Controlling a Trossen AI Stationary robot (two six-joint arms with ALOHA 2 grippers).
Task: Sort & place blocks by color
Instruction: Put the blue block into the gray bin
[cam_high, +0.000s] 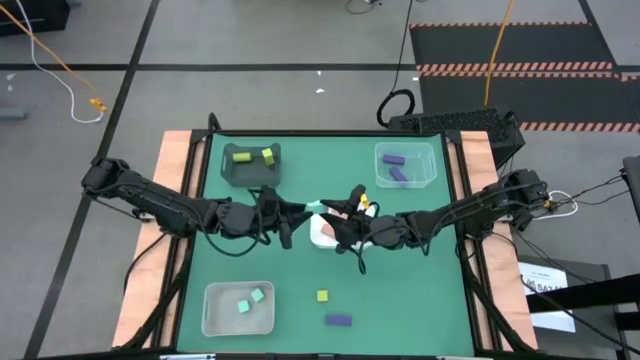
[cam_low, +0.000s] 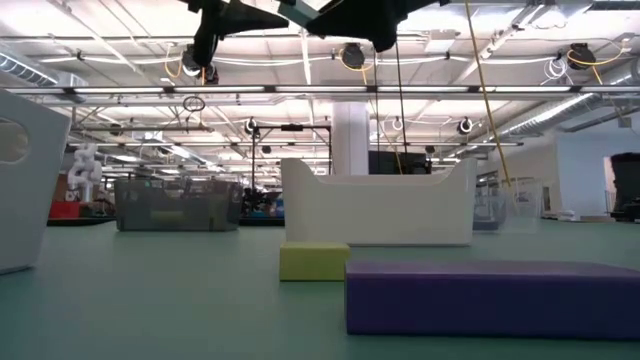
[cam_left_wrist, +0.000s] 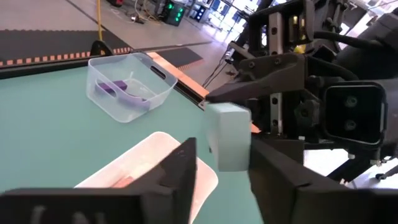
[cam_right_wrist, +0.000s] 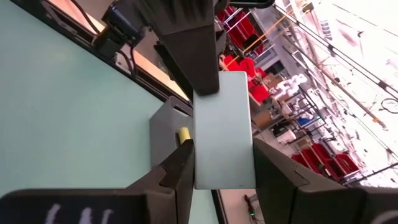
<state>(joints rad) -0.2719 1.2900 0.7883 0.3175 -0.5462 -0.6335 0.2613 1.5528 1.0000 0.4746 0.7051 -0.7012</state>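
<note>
A mint green block (cam_high: 316, 206) hangs in the air over the white tray (cam_high: 322, 236) at the table's middle, between my two grippers. My right gripper (cam_right_wrist: 222, 155) comes from the table's right and is shut on it. My left gripper (cam_left_wrist: 221, 155) comes from the left and stands open, its fingers on either side of the block's (cam_left_wrist: 229, 134) other end. A yellow cube (cam_high: 322, 296) and a purple bar (cam_high: 338, 320) lie flat on the mat near the near edge. My right gripper pinches the mint block (cam_right_wrist: 222, 124) between its two fingers (cam_right_wrist: 181, 165), coming level from the table's right. The block is lifted clear above the white tray. My left gripper: a gap shows beside one finger (cam_left_wrist: 183, 165); whether the other finger touches the block I cannot tell.
A dark grey tray (cam_high: 250, 175) at far left holds yellow blocks. A clear tray (cam_high: 405, 152) at far right holds purple bars. A pale tray (cam_high: 215, 318) at near left holds two mint blocks. The purple bar (cam_low: 490, 295) and yellow cube (cam_low: 314, 260) show close in the low view.
</note>
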